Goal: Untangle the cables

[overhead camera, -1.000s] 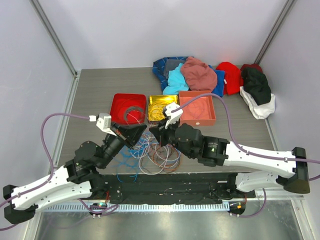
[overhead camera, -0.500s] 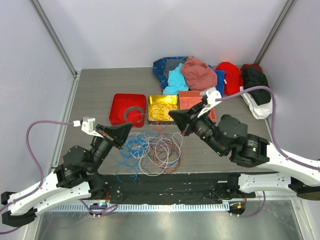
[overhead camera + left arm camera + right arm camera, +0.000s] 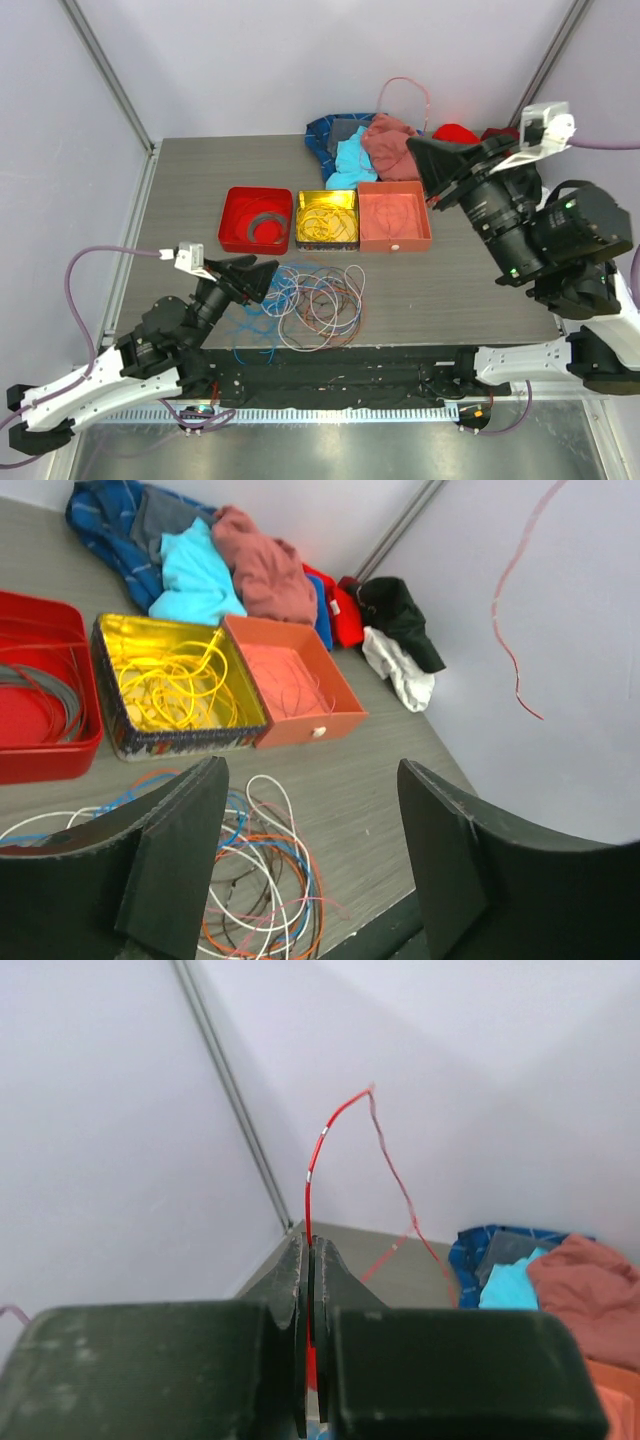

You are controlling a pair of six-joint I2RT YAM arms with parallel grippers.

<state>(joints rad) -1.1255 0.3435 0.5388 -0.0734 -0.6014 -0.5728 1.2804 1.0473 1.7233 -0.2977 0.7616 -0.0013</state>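
The right gripper is squeezed tight on one red cable and holds it high at the far right, likely to lift it clear of the rest. The other cables lie in a near heap. The left gripper waits beside them, fingers wide apart, holding nothing.

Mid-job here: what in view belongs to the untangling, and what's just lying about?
Job: cable tangle; red cable, pinched in right gripper; open left gripper; red tray, gold tray, orange tray, each holding cables.
Lying about: clothes heap.
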